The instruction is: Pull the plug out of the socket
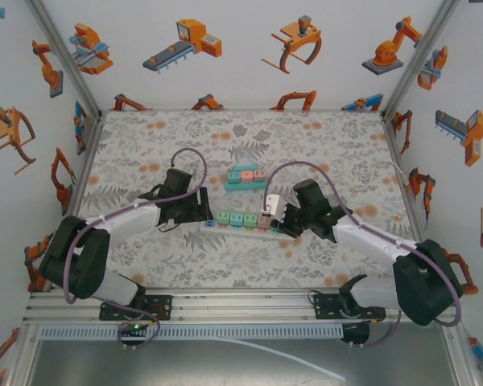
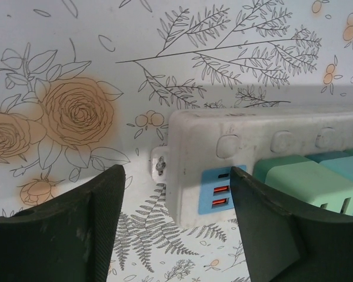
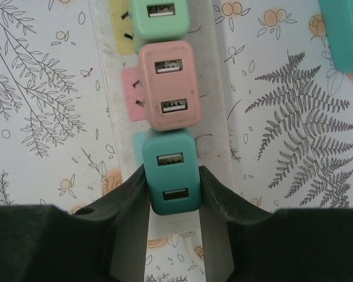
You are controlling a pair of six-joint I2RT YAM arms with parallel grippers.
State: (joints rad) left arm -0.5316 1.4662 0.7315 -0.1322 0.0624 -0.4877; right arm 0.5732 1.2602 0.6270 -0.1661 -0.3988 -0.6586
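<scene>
Flowered cloth [image 1: 330,145] covers the table, with bare room on both sides out to the printed walls [image 1: 225,88]. Mid-table lies the white socket strip [image 1: 235,227], and a teal strip [image 1: 245,180] sits just behind it. Plugs fill the white strip's row, all but the blue socket at the left end. The right gripper [image 3: 172,174] is clamped on the end teal plug [image 3: 172,158], which is seated in its socket beside a pink plug [image 3: 167,88]. The left gripper [image 2: 176,176] gapes wide around the strip's other end, holding nothing.
</scene>
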